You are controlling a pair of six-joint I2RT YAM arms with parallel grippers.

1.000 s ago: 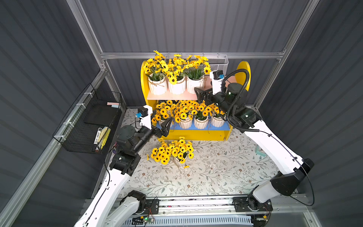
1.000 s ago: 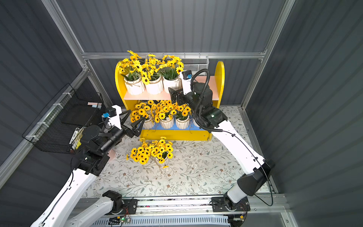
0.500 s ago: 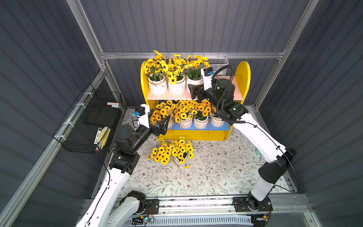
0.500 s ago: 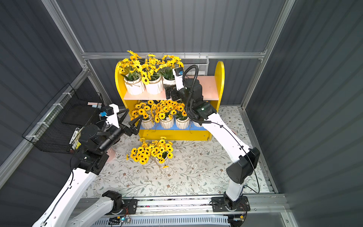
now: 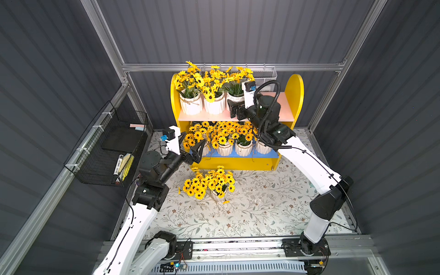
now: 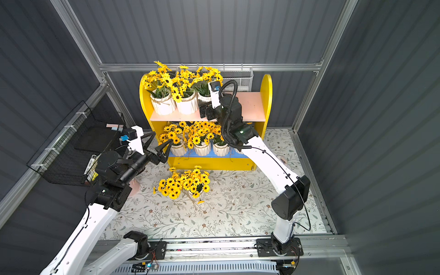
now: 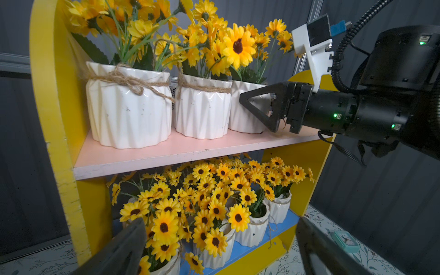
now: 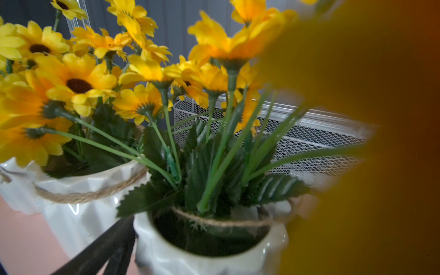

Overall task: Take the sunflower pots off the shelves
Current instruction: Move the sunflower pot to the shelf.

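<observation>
the left arm (image 5: 140,219) and right arm (image 5: 309,164) have white link shells and black joint housings. a black corrugated hose (image 7: 336,66) and green leds (image 7: 335,116) mark the right wrist. the right gripper (image 5: 230,110) has black triangular fingers (image 7: 256,114) and a white camera bracket (image 7: 314,54).

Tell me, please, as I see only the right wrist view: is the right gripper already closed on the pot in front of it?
Observer: No. The right gripper is open, its near finger alongside the end pot on the upper board; the far finger is hidden.
Operator: Thank you. Where is the left gripper?
Observer: The left gripper is open and empty, facing the lower board.
Operator: Is any pot off the shelves?
Observer: One pot stands on the floral mat before the shelves.
</observation>
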